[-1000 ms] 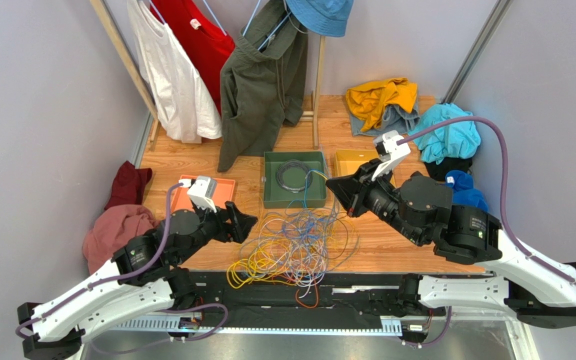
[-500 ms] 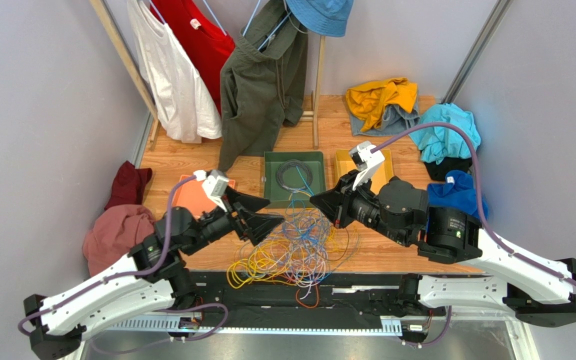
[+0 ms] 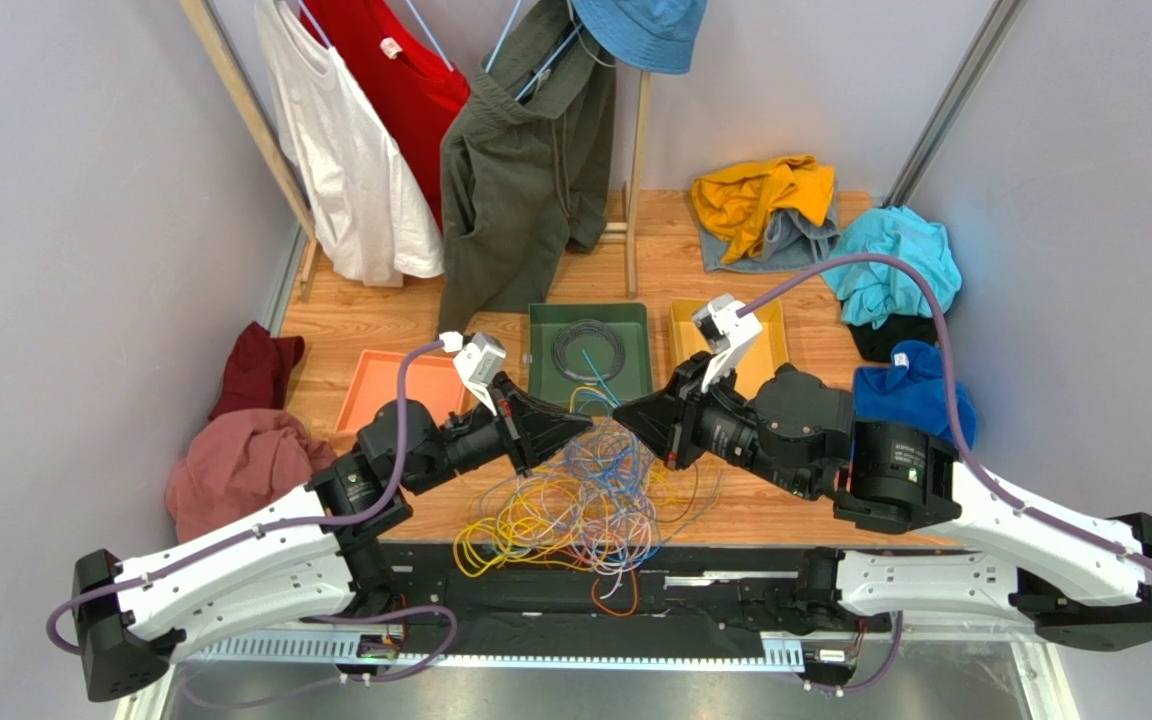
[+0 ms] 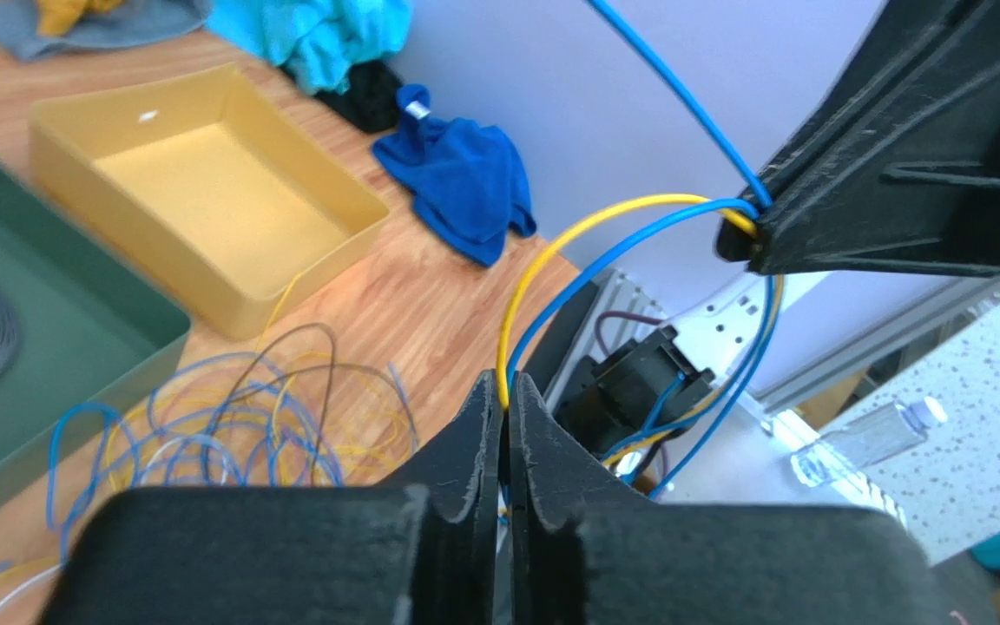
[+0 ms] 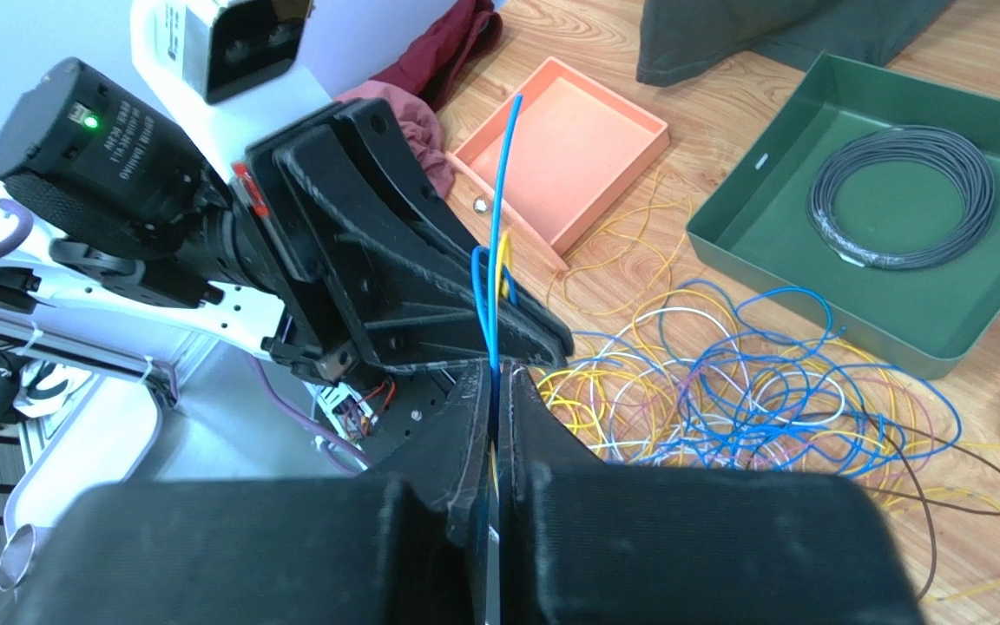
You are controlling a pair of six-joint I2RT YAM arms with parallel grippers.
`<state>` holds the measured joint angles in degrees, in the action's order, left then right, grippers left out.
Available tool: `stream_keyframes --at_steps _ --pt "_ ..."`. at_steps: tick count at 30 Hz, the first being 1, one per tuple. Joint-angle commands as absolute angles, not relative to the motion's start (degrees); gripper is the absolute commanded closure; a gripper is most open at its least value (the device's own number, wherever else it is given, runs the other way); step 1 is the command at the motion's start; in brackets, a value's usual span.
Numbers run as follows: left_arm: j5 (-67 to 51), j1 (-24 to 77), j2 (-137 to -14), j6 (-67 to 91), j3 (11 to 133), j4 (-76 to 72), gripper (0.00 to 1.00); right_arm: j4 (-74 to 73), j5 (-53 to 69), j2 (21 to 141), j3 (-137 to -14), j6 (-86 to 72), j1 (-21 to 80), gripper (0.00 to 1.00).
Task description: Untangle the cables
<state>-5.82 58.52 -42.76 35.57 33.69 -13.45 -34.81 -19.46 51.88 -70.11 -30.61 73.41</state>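
- L end effector (image 4: 505, 397): fingers pressed tight together, yellow strand (image 4: 558, 254) pinched at the tips. The strand arcs up to the tip of the other arm's end effector.
- R end effector (image 5: 492, 388): clenched on blue strand (image 5: 504, 195), which rises straight up from the tips. Yellow bits sit beside it.
- Both tips face each other, nearly touching, raised over the middle of the worktop (image 3: 372, 323).
- Cables (image 3: 582, 503): loose tangle of yellow, blue, white-grey and orange, lying on the worktop btwn the two arms at the near edge. A few orange loops hang over that edge. The held strands lead up out of the pile.
- Green tray (image 3: 545, 387): just behind the pile, with a grey coil (image 3: 587, 350) inside. Small white tags on tray wall and coil, no text legible.
- Orange tray (image 5: 571, 130) to the left of the green one, yellow tray (image 4: 205, 195) to the right.
- Writing: small white print on the L arm's motor housing (image 5: 114, 130), next to a lit green LED. Too small to read.
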Motion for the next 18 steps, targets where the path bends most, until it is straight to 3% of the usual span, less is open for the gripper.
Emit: stream_keyframes --at_steps 1,4,7,10,14,18 --pt "-0.18 58.71 -39.39 34.55 38.30 -3.54 1.00 -33.92 -22.40 48.61 -68.47 -31.81 73.83 1.00" --pt "7.53 58.71 -36.31 33.93 42.69 7.18 1.00 -35.15 -25.21 45.80 -66.01 -32.43 73.83 1.00" --pt "12.55 58.71 -35.25 32.88 49.18 17.90 1.00 -35.95 -26.89 43.07 -63.03 -33.13 73.92 0.91" --pt "15.19 58.71 -36.55 31.73 56.83 26.35 1.00 -36.03 -27.86 40.44 -59.34 -34.45 73.83 0.73" --pt "16.52 58.71 -39.19 30.68 64.67 32.51 1.00 -37.17 -29.18 37.80 -55.99 -35.77 73.83 0.40" --pt "18.63 58.71 -43.06 29.62 73.44 37.78 1.00 -39.11 -30.93 35.25 -53.79 -36.91 73.83 0.31"
